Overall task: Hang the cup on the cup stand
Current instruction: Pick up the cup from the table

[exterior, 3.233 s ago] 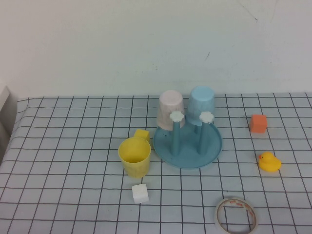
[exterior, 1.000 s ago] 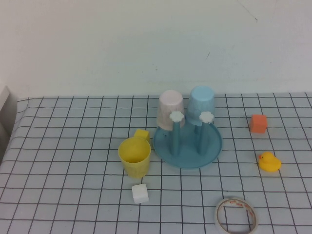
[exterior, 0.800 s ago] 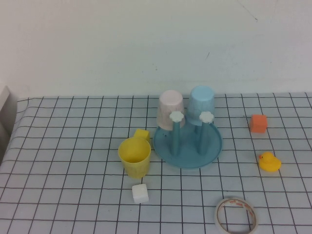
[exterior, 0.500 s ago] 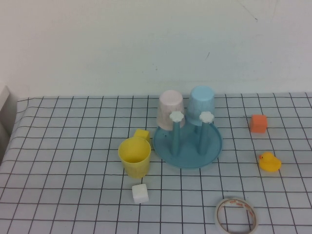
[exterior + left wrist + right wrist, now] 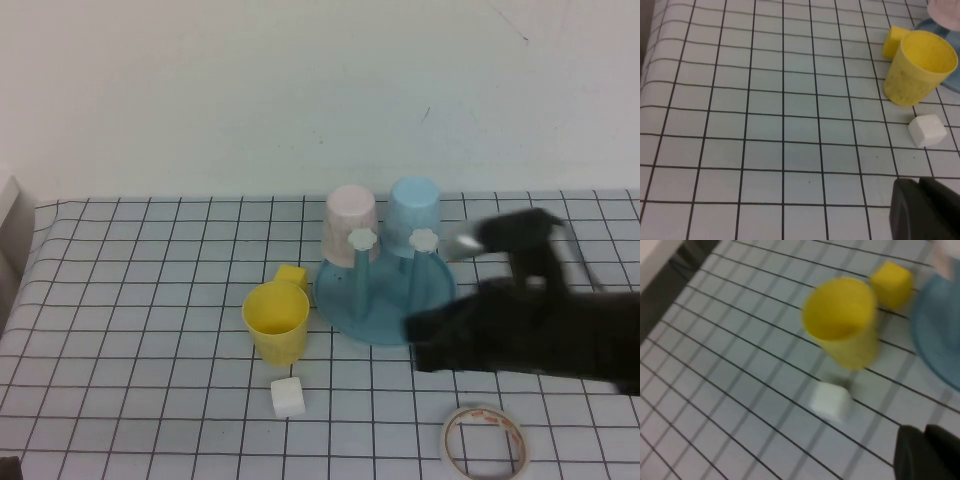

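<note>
Raised front view, wrists share cup [image 5: 920, 67]

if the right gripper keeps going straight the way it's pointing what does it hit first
Probably the yellow cup, standing upright left of the cup stand. The right gripper points toward it, though the white cube lies nearer and lower. The left gripper is raised over the table's near-left.

Yellow cup [image 5: 276, 322] on a white cloth [image 5: 140, 300] gridded in black lines, and a teal-blue cup stand [image 5: 385, 293] with white flower knobs. Pale pink cup [image 5: 349, 224], light blue cup [image 5: 414, 212], yellow block [image 5: 291, 277], white cube [image 5: 287, 396], black right arm [image 5: 530, 325].
</note>
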Controlling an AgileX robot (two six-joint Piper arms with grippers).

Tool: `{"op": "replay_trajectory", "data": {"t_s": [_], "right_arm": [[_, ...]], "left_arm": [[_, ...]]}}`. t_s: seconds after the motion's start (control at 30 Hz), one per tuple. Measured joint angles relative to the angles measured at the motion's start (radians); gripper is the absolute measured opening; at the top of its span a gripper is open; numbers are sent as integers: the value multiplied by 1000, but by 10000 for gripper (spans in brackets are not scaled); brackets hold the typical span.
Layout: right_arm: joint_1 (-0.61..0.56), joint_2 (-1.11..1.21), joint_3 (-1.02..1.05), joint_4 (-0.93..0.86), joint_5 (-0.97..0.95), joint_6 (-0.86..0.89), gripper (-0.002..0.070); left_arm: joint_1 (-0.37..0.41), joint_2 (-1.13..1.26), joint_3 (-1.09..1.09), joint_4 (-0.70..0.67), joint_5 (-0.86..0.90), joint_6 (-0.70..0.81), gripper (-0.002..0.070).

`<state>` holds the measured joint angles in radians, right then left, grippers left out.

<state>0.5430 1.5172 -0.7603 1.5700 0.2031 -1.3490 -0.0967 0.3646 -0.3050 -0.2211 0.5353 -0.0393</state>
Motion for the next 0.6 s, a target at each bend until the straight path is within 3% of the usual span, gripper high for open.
{"op": "replay_trajectory", "data": {"t_s": [0.13,0.37,0.47,0.6], "right_arm": [[106,126,-160,59,-20,-31,29],[127,343,-374,131,-10,-33,44],[124,421,-438,133,13,-9,114],[124,479,-484,135,26,35,258]], "left_arm": [[0,0,2,-2,-8,0,-1],[0,0,2,-6,-8,0,-1],[0,0,2,-6,-8,0,-1],[0,0,2,-6,-8,0,-1]]}}
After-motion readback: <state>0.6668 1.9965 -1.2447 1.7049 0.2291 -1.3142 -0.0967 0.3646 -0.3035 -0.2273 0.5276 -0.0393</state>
